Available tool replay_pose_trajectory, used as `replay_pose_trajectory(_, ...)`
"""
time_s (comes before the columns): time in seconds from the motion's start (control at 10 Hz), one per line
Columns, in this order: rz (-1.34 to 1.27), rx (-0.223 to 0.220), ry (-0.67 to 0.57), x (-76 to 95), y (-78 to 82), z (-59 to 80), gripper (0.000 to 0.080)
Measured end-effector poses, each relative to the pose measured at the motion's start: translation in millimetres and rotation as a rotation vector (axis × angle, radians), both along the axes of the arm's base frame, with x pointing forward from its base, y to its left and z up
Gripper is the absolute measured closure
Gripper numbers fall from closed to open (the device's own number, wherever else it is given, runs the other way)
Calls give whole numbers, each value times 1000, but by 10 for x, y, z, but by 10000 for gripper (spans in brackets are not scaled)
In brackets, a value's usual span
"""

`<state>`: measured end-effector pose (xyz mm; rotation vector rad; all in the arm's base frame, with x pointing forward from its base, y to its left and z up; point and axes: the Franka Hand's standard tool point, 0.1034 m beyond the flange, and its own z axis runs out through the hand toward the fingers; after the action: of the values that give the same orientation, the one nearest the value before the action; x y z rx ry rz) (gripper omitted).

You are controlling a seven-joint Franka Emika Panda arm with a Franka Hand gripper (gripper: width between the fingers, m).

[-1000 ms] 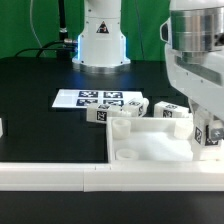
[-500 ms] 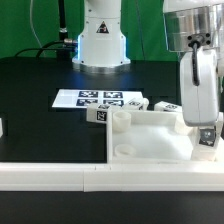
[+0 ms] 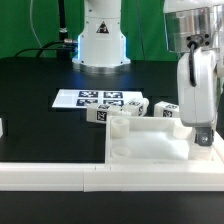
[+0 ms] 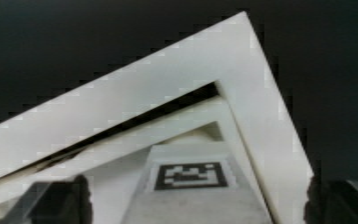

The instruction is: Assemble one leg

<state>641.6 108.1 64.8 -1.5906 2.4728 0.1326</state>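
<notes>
A white rail (image 3: 60,175) runs along the near table edge. Just behind it lies the panel (image 3: 150,150), its raised rim and corner holes showing, with one round peg-like part (image 3: 119,122) standing at its far left corner in the exterior view.

At the panel's corner on the exterior view's right, the gripper (image 3: 203,138) hangs upright with its tip low over the rim. In the wrist view a tagged leg (image 4: 194,178) sits between the 2 dark fingers (image 4: 51,200), pointing toward the panel's corner (image 4: 229,60). The fingers are opening on both sides of it, though the blur keeps contact from being certain.

Compared with 1 second ago, the arm has swung from a tilted pose at the exterior view's right edge to a vertical one, and in the last half second it has kept its height over the corner. I judge this as the leg being let go at its corner hole, with the leg already standing in it.

Beyond the panel, 3 more legs lie in a loose row: (image 3: 103,114), (image 3: 135,107) and (image 3: 168,110). Behind them is the marker board (image 3: 85,98), and farthest back the arm's base (image 3: 100,35).
</notes>
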Motion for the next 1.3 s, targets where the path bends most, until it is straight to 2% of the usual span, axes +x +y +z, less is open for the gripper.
replay_pose_trajectory(0.2,49,2,4,-21,83,41,159)
replay_pose_trajectory(0.5,349,1,-63,6,134,497,150)
replay_pose_trajectory(0.6,428,2,-76,3,148,600,150)
replay_pose_trajectory(0.7,483,-5,-91,11,165,643,150)
replay_pose_trajectory(1.1,494,-6,-92,7,166,625,150)
replay_pose_trajectory(1.3,582,-5,-88,-3,144,655,150)
